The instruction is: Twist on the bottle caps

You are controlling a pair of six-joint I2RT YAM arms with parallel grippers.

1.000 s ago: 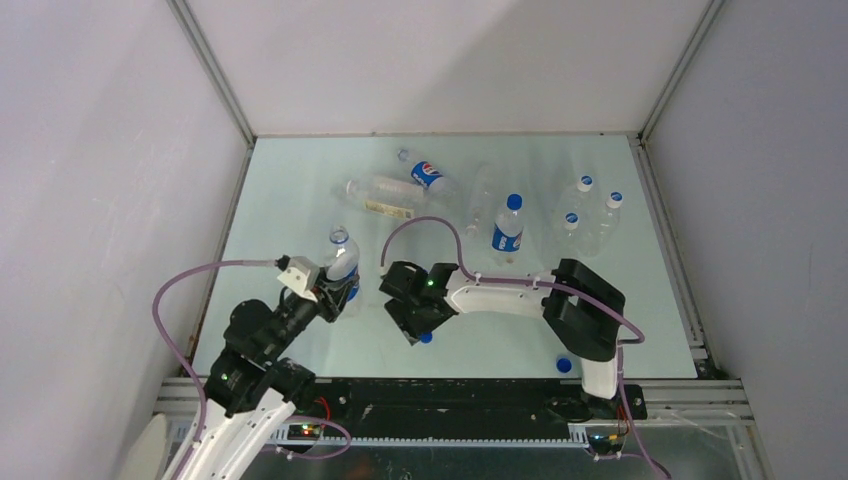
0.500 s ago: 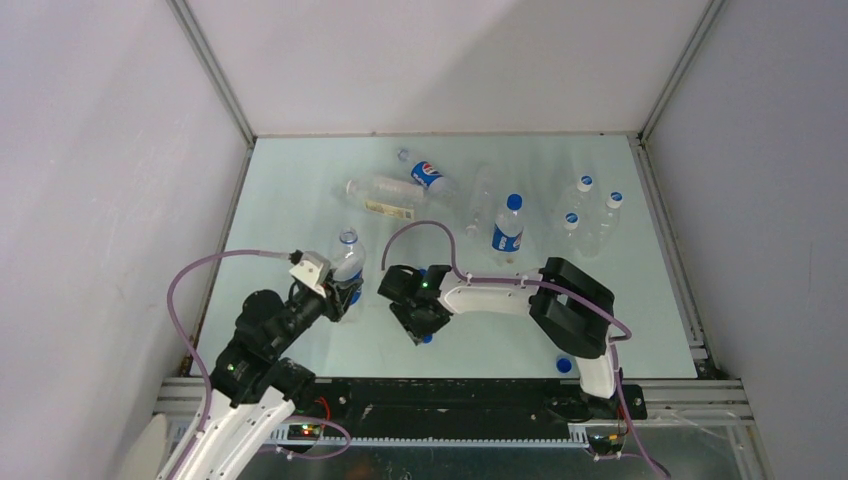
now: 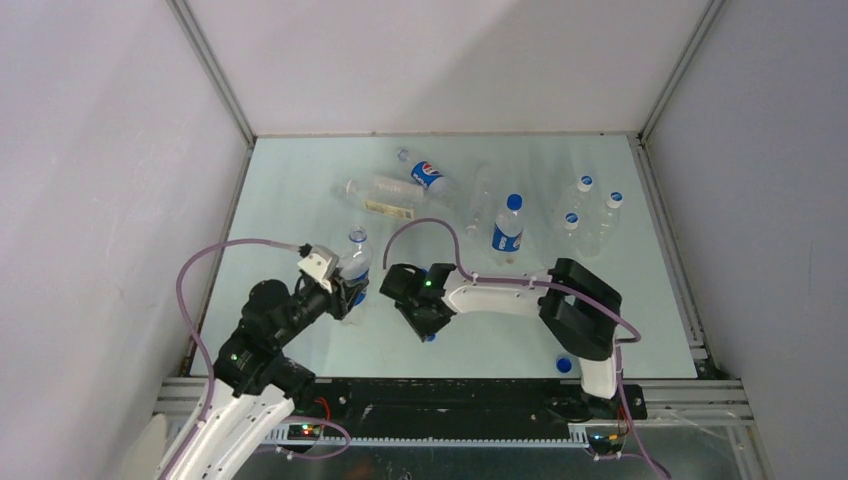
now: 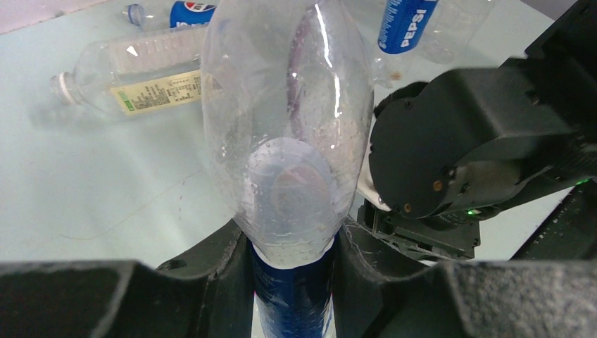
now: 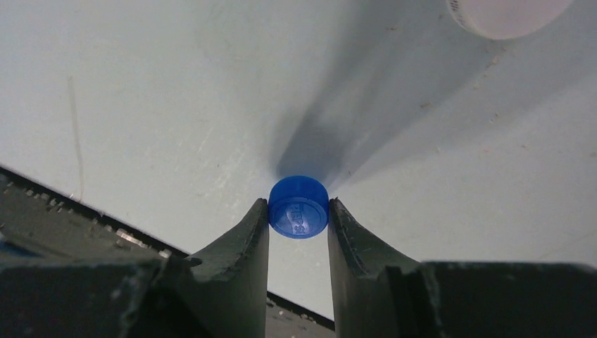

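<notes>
Cap: the small blue round plastic screw cap (image 5: 298,207) sits on the pale green table top (image 5: 176,105), near its front edge and between your two arms.
Right jaws: your right gripper (image 5: 298,211) is closed down onto that cap, with one dark finger touching each side of it. The cap rests on the table.
Bottle: the clear plastic bottle with a blue wrap label (image 4: 288,141) stands roughly upright just left of the cap.
Left jaws: your left gripper (image 4: 292,282) is nearly closed and clamps the bottle around its blue-labelled lower body.
Right wrist view only: you see both fingers touching the cap and the raised lettering on its top. The overhead view shows only a blue dot (image 3: 428,337) under the gripper (image 3: 425,325).
Left wrist view only: you see the right arm's black wrist housing (image 4: 464,148) just beside the held bottle.
Top view only: you see a second blue cap (image 3: 563,364) lying near the right arm's base. An upright blue-labelled capped bottle (image 3: 508,225) stands further back. A pale-labelled clear bottle (image 3: 380,198) lies on its side behind the held one.
</notes>
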